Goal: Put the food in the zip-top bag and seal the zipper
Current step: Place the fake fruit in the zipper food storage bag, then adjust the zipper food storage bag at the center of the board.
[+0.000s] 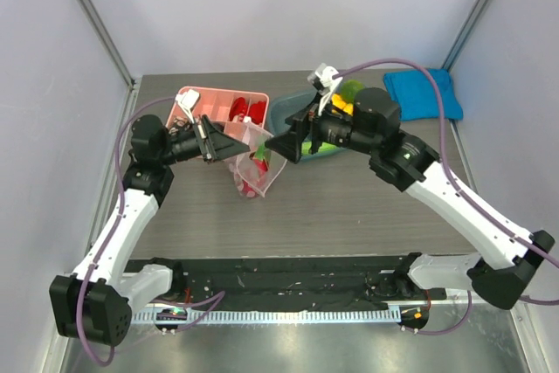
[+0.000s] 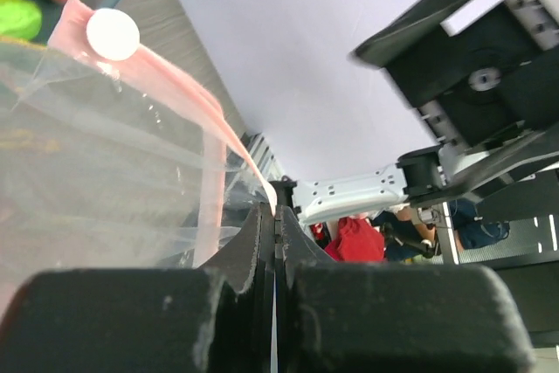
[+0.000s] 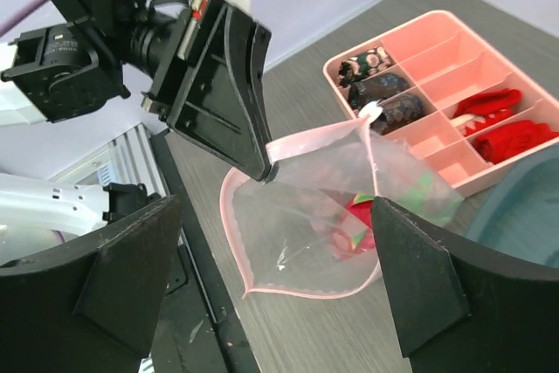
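My left gripper [image 1: 224, 145] is shut on one end of the zip-top bag's [image 1: 254, 169] mouth edge and holds the bag up, its bottom hanging above the table. In the left wrist view the jaws [image 2: 277, 216] pinch the pink zipper [image 2: 179, 80], with its white slider [image 2: 113, 34] at the far end. The bag [image 3: 314, 224] holds a red and green food piece [image 3: 356, 226]. My right gripper [image 1: 291, 143] is open and empty beside the bag's mouth; its fingers [image 3: 278, 216] frame the bag. More food [image 1: 343, 98] lies in the teal tray [image 1: 286, 109].
The pink divided box [image 1: 216, 104] with red and dark items stands behind the bag. A blue cloth [image 1: 424, 93] lies at the back right. A black strip [image 1: 279, 277] runs along the table's near edge.
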